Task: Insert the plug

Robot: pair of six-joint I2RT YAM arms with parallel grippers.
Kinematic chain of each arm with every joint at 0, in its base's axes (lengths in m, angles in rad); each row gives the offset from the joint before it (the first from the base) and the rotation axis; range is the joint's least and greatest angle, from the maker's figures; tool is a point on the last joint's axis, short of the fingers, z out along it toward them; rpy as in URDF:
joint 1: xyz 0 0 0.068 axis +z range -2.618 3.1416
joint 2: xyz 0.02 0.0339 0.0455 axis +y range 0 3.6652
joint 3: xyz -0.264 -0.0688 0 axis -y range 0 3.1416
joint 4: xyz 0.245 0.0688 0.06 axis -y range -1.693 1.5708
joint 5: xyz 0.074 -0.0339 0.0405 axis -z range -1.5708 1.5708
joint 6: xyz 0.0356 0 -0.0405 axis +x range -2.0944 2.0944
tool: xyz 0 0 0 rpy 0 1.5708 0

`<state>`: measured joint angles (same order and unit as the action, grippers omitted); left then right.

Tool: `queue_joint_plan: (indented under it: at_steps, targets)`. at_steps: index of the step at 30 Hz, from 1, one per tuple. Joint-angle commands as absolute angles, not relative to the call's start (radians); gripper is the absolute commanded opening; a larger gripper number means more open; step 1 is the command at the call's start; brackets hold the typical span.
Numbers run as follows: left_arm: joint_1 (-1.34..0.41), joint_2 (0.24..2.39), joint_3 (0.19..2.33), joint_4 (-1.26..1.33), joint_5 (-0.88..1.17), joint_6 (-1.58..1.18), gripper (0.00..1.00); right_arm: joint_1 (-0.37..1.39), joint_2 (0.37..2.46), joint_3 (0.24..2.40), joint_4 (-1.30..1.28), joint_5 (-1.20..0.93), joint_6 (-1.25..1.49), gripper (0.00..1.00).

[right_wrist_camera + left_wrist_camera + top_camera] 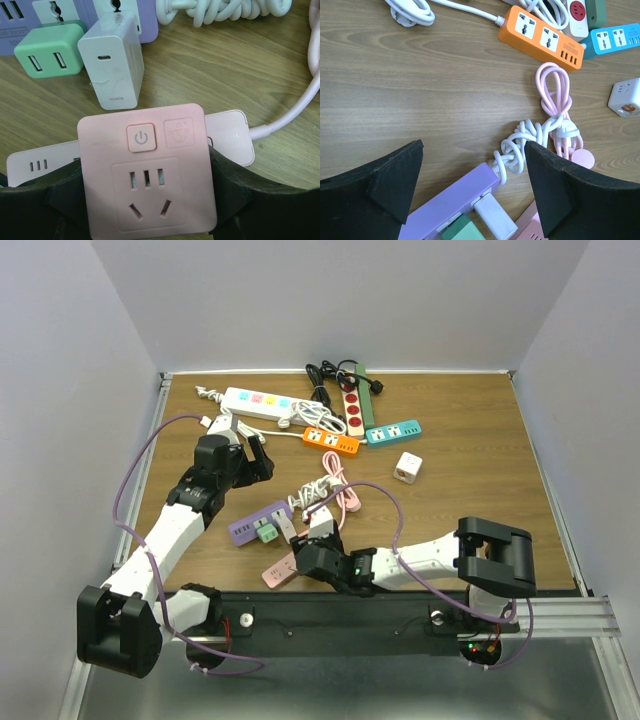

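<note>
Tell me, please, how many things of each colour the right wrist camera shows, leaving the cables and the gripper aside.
Pink: 2, pink cube socket and pink strip
Purple: 1, purple strip
Green: 1, green charger
White: 1, white charger
Total: 5

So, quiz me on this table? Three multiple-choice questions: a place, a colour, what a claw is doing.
1. Where is the white charger? A) beside the green adapter at the purple strip B) on the orange strip C) on the teal strip
2. What colour is the socket block in the right gripper? A) teal B) pink C) orange
3. The left gripper is: A) shut on a cable B) holding a white cube C) open, empty
Answers: 1 A, both wrist views show it. 2 B, the clamped block is pink. 3 C, spread wide, gripping nothing.
</note>
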<state>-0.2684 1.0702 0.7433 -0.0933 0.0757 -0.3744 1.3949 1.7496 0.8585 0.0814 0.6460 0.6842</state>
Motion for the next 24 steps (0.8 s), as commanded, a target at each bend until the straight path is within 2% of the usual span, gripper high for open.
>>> queue_joint_plan:
  at_steps: [1, 24]
  targets:
    - [-0.273, 1.039, 0.735, -0.054, 0.084, -0.357, 0.94, 1.506, 1.951, 0.706, -0.1, -0.083, 1.003, 0.0]
    - [-0.273, 1.012, 0.729, -0.046, 0.098, -0.357, 0.93, 1.5, 2.092, 0.854, -0.127, -0.192, 1.017, 0.0]
